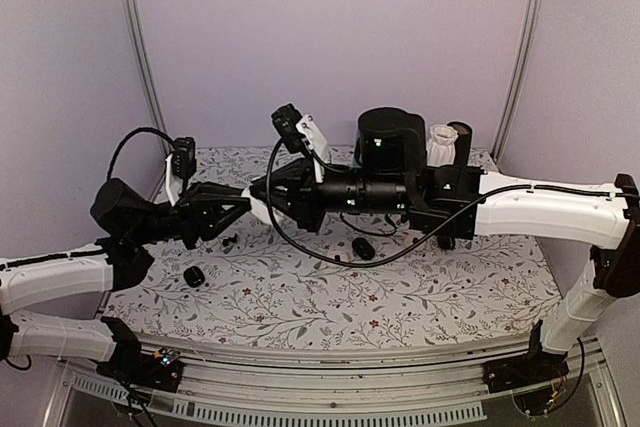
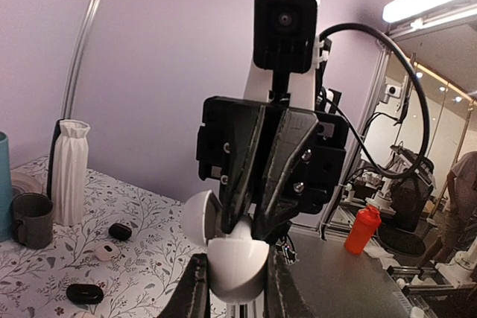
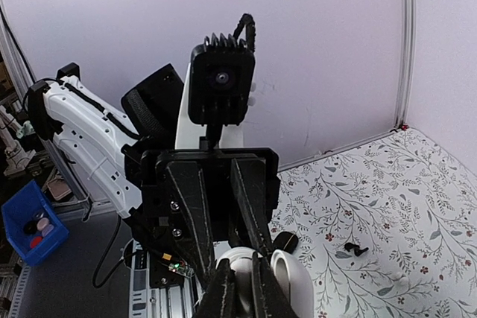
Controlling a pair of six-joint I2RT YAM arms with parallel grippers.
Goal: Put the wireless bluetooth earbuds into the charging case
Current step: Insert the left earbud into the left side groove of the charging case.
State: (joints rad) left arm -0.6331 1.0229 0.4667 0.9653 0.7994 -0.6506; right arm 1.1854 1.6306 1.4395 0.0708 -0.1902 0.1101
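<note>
The white charging case (image 2: 237,262) hangs in the air with its lid (image 2: 200,217) swung open. My left gripper (image 2: 240,288) is shut on its round body from both sides. My right gripper (image 2: 252,225) comes in from the opposite side, its fingers pinched on a white part at the case's open mouth. In the right wrist view my right gripper (image 3: 244,292) is closed at the case, with the lid (image 3: 292,277) beside it. In the top view both grippers, left (image 1: 243,209) and right (image 1: 262,197), meet above the table's left rear and partly hide the case. Two tiny dark earbuds (image 1: 232,239) lie on the table below (image 3: 355,249).
A black oval case (image 1: 363,247) lies mid-table and a small black case (image 1: 194,275) at the left front. A tall black cylinder (image 1: 388,139), a white vase (image 1: 441,143) and a dark mug (image 1: 462,137) stand at the back. The right arm's cable (image 1: 330,252) droops low.
</note>
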